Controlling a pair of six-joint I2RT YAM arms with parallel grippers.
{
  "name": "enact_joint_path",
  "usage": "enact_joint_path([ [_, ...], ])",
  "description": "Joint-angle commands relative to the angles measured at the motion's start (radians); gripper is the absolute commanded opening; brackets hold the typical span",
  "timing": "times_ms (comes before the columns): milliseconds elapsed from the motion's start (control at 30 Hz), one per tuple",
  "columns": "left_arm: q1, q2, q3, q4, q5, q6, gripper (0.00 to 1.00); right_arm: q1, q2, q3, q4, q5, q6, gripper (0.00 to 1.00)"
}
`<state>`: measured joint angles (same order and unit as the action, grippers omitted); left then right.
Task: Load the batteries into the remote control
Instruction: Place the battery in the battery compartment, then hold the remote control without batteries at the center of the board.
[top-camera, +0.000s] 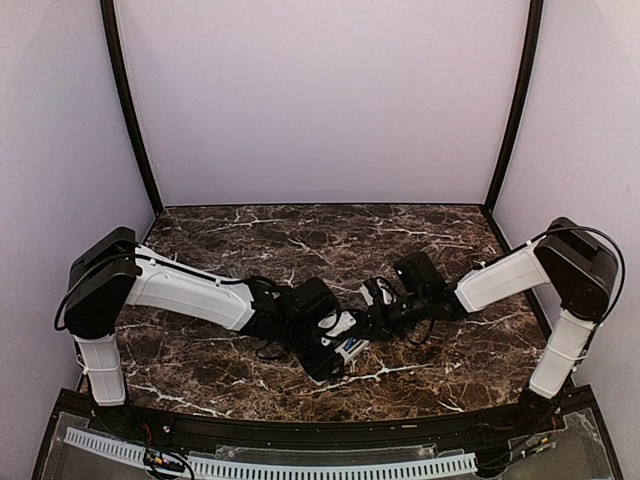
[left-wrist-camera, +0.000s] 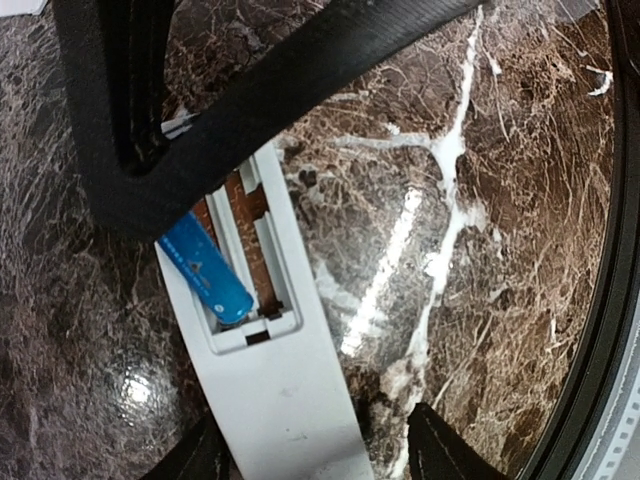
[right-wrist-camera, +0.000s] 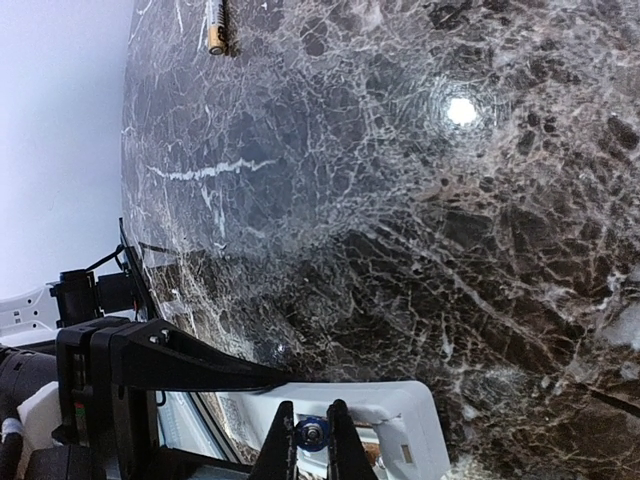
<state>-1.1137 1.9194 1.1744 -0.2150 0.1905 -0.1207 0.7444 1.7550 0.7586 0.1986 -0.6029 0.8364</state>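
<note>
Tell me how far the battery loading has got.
Done: the remote lies back-up, its compartment open. In hand: the right gripper pinches the blue battery, tilted across one slot, not seated. Still to do: seat it, then load the second battery lying on the table.

White remote control (left-wrist-camera: 280, 400); blue battery (left-wrist-camera: 205, 268)

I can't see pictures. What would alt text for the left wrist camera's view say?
A white remote lies back up on a dark marble table, its battery bay open, with a blue battery slanting into one slot. The black right gripper crosses above and covers the battery's far end.
</note>
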Motion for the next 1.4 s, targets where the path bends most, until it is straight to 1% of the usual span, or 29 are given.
enact_joint_path([
  [0, 0.013, -0.001, 0.023, 0.063, 0.096, -0.007, 0.61, 0.022, 0.031, -0.033, -0.052, 0.012, -0.008, 0.0],
  [167, 0.074, -0.003, 0.026, 0.098, 0.108, -0.045, 0.61, 0.022, 0.027, -0.052, -0.053, 0.017, -0.007, 0.0],
  [333, 0.086, 0.004, 0.028, 0.132, 0.073, -0.054, 0.57, 0.022, 0.018, -0.064, -0.05, 0.022, -0.001, 0.0],
  [500, 0.086, 0.055, 0.061, 0.125, 0.033, -0.065, 0.47, 0.022, 0.01, -0.065, -0.047, 0.025, 0.003, 0.0],
  [667, 0.086, 0.07, 0.064, 0.139, 0.032, -0.071, 0.43, 0.022, 0.011, -0.071, -0.035, 0.025, 0.007, 0.0],
  [733, 0.085, 0.079, 0.067, 0.134, 0.021, -0.071, 0.34, 0.021, 0.01, -0.074, -0.028, 0.023, 0.011, 0.0],
  [800, 0.086, 0.084, 0.069, 0.129, 0.011, -0.07, 0.29, 0.022, 0.007, -0.076, -0.023, 0.023, 0.014, 0.0],
  [1067, 0.08, 0.11, 0.083, 0.1, -0.009, -0.07, 0.27, 0.022, 0.004, -0.081, -0.019, 0.026, 0.016, 0.0],
  [1200, 0.068, 0.127, 0.107, 0.058, -0.055, -0.047, 0.18, 0.021, -0.005, -0.084, -0.024, 0.03, 0.02, 0.0],
  [1367, 0.062, 0.129, 0.107, 0.01, -0.058, -0.025, 0.08, 0.022, -0.009, -0.088, -0.028, 0.034, 0.019, 0.0],
])
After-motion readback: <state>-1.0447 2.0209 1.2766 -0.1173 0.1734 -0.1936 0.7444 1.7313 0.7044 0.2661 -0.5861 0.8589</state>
